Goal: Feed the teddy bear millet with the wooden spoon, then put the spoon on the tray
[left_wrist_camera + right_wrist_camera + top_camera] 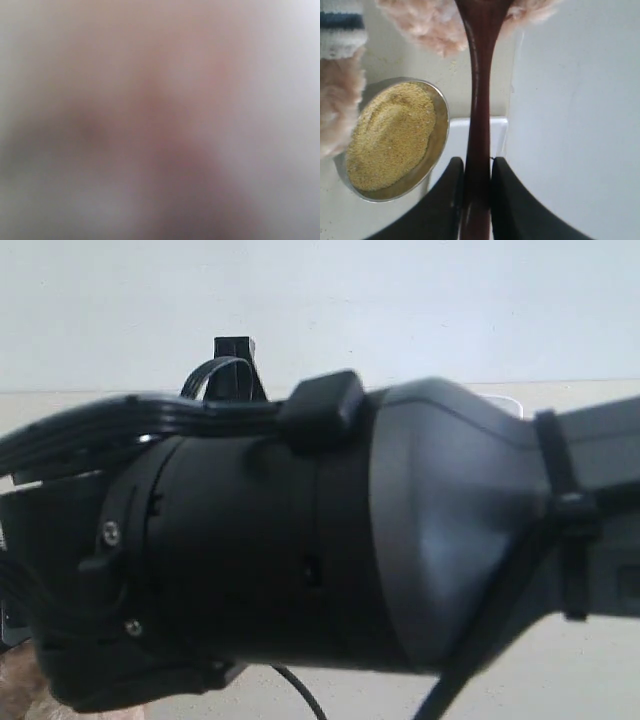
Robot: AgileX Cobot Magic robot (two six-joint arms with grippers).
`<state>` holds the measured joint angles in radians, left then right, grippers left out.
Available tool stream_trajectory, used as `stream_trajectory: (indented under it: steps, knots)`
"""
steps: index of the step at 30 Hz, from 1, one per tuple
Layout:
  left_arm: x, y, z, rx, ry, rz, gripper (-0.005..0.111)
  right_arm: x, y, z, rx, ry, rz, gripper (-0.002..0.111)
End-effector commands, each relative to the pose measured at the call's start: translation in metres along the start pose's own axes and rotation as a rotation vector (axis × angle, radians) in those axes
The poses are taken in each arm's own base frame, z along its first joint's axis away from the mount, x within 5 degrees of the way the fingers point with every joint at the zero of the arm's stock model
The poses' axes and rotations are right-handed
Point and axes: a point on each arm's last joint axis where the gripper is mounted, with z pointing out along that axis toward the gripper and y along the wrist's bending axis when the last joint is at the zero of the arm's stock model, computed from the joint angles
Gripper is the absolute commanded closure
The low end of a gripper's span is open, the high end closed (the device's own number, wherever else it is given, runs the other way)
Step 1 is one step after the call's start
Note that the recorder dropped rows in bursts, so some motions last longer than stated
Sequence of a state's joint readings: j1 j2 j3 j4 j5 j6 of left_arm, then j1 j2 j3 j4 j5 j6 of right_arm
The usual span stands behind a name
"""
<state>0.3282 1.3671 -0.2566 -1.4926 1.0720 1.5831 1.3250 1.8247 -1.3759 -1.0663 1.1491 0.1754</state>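
In the right wrist view my right gripper (478, 161) is shut on the slim handle of the dark reddish-brown wooden spoon (480, 95). The spoon's far end reaches the teddy bear's tan-pink fur (422, 25) and is cut off by the frame edge. A striped sleeve (340, 22) and a fuzzy paw (335, 105) sit beside the silver bowl (443, 131), which is heaped with yellow millet (390, 135). A rounded white tray corner (498, 131) shows under the handle. The left wrist view is a pinkish blur with no jaws discernible.
A black arm (300, 540) with cables fills about half of the exterior view, hiding part of the table. A tuft of bear fur (20, 688) peeks out at its lower left. A pale flat surface (575, 125) with a straight edge lies beside the spoon.
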Motion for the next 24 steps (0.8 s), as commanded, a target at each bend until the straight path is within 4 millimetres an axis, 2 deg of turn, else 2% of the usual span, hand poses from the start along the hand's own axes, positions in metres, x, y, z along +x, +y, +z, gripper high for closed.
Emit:
stream_trajectory:
  steps: [1,7,13,19,24]
  knots:
    - [-0.001,-0.003,-0.001,0.023,-0.015,0.004,0.102,-0.001,0.000,0.000,0.064,0.027,0.000,0.104]
    - [-0.001,-0.003,-0.001,0.023,-0.015,0.004,0.102,-0.009,0.013,-0.003,0.069,0.014,-0.023,0.104]
    - [-0.001,-0.003,-0.001,0.023,-0.015,0.004,0.102,-0.009,0.013,-0.006,0.093,0.023,0.014,0.104]
    - [-0.001,-0.003,-0.001,0.023,-0.015,0.004,0.102,-0.001,0.033,-0.001,0.108,0.043,-0.042,0.104]
    - [-0.001,-0.003,-0.001,0.023,-0.015,0.004,0.102,0.002,0.028,-0.005,0.113,0.033,0.024,0.104]
